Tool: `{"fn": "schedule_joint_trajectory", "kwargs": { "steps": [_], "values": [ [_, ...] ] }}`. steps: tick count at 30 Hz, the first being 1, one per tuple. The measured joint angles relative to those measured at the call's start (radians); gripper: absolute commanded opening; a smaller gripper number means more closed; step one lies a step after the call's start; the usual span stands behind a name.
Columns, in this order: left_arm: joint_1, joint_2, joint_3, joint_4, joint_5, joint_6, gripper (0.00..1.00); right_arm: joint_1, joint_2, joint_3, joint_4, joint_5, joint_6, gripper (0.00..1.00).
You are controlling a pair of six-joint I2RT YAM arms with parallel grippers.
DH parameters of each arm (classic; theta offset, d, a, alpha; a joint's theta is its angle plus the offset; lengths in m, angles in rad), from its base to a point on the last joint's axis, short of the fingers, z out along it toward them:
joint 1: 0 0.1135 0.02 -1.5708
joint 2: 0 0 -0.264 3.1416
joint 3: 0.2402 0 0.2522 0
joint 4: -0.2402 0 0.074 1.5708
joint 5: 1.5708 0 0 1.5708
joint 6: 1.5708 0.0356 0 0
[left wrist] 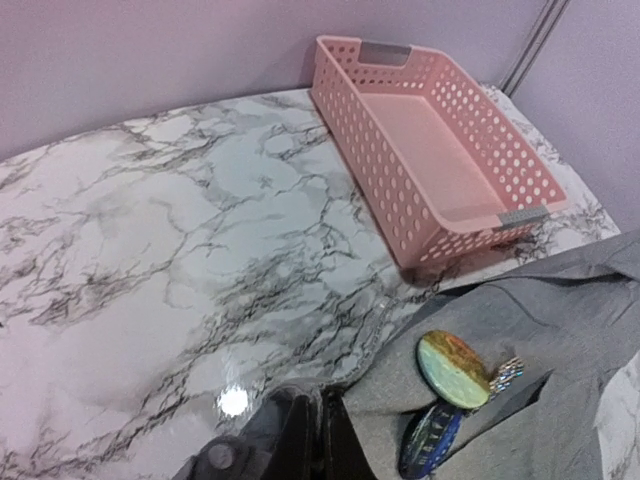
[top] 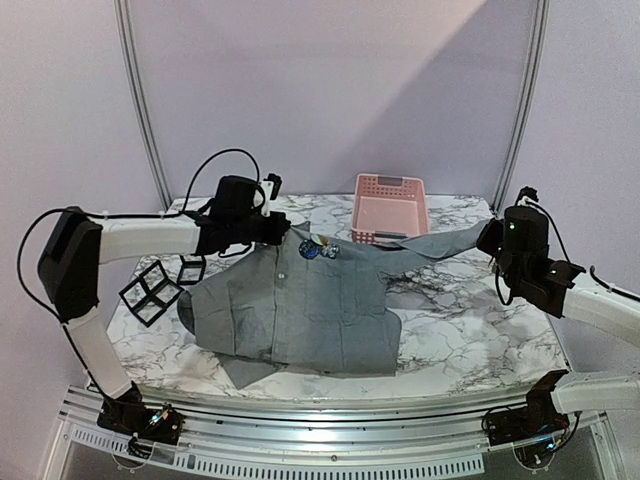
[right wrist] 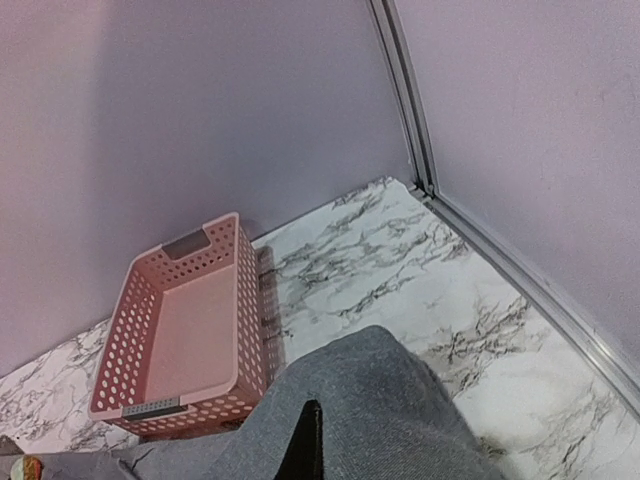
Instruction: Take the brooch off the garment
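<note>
Jaws both clamped on the garment point(top: 300, 300), left gripper point(top: 278, 232) at collar, right gripper point(top: 490, 240) on sleeve, prob stretching it flat w/ brooch point(left wrist: 453, 368) exposed.

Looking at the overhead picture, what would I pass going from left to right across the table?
In order: black wire cubes → left gripper → brooches → pink basket → right gripper. The grey garment, held by both grippers, spans too much to place.
</note>
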Motion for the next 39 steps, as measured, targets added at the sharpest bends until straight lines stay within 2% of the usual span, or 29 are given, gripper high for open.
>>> {"fn": "schedule_joint_trajectory", "kwargs": {
  "steps": [5, 9, 14, 15, 16, 17, 18, 20, 21, 23, 26, 31, 35, 39],
  "values": [
    [0.0, 0.124, 0.145, 0.001, 0.037, 0.016, 0.0, -0.007, 0.026, -0.014, -0.093, -0.018, 0.164, 0.0],
    [0.0, 0.172, 0.166, 0.008, 0.035, 0.019, 0.0, -0.026, 0.055, -0.038, -0.13, -0.036, 0.247, 0.0],
    [0.002, 0.198, 0.166, 0.011, -0.008, 0.015, 0.0, -0.117, 0.101, -0.055, -0.137, -0.091, 0.299, 0.02],
    [0.004, 0.2, 0.166, 0.012, -0.013, 0.011, 0.12, -0.142, 0.109, -0.055, -0.137, -0.107, 0.309, 0.07],
    [0.006, 0.203, 0.168, 0.012, -0.017, 0.006, 0.28, -0.167, 0.117, -0.055, -0.137, -0.123, 0.317, 0.15],
    [0.009, 0.207, 0.171, 0.01, -0.023, -0.005, 0.45, -0.19, 0.127, -0.055, -0.136, -0.142, 0.328, 0.32],
    [0.011, 0.21, 0.174, 0.009, -0.03, -0.005, 0.54, -0.206, 0.137, -0.055, -0.136, -0.153, 0.339, 0.49],
    [0.018, 0.213, 0.172, 0.007, -0.056, -0.015, 0.65, -0.236, 0.167, -0.055, -0.138, -0.18, 0.35, 0.74],
    [0.023, 0.21, 0.163, 0.014, -0.069, -0.019, 0.7, -0.246, 0.181, -0.055, -0.142, -0.194, 0.352, 0.8],
    [0.029, 0.189, 0.124, 0.026, -0.092, -0.026, 0.79, -0.253, 0.194, -0.055, -0.154, -0.216, 0.345, 0.88],
    [0.034, 0.135, 0.069, 0.014, -0.113, -0.026, 0.89, -0.253, 0.187, -0.055, -0.166, -0.248, 0.323, 0.98],
    [0.03, -0.024, 0.001, -0.019, -0.122, -0.04, 0.98, -0.252, 0.094, -0.054, -0.182, -0.34, 0.216, 0.99],
    [0.018, -0.165, -0.066, -0.059, -0.146, -0.049, 0.99, -0.224, 0.031, -0.044, -0.185, -0.425, 0.14, 0.98],
    [-0.01, -0.237, -0.08, -0.154, -0.154, -0.05, 0.99, -0.157, 0.024, -0.038, -0.184, -0.523, 0.092, 0.93]
  ]
}}
